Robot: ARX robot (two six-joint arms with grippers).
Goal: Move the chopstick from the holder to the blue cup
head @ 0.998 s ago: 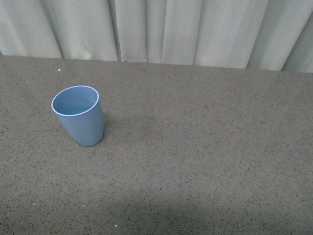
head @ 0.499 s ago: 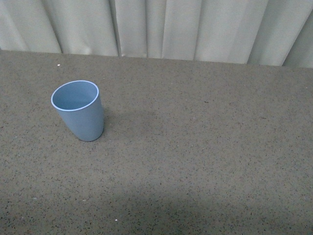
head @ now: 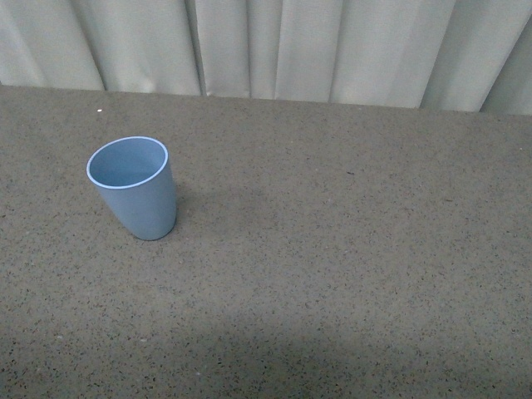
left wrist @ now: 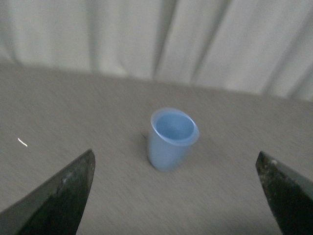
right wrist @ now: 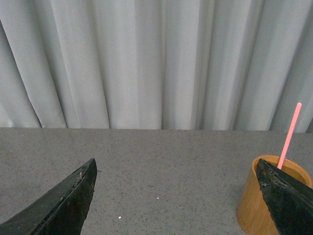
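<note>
The blue cup (head: 135, 188) stands upright and empty on the speckled grey-brown table, at the left of the front view. It also shows in the left wrist view (left wrist: 171, 139), ahead of my open, empty left gripper (left wrist: 176, 196). A pink chopstick (right wrist: 289, 134) leans in a round orange-brown wooden holder (right wrist: 257, 203) in the right wrist view, beside one finger (right wrist: 288, 198) of my open, empty right gripper (right wrist: 178, 198). The holder and both arms are out of the front view.
A pale pleated curtain (head: 274, 46) hangs along the table's far edge. The speckled table top (head: 349, 266) stretches to the right of the cup. A dark shadow lies across the table's near edge.
In the front view the cup and the table's far edge sit slightly higher than one second ago; nothing differs from half a second ago.
</note>
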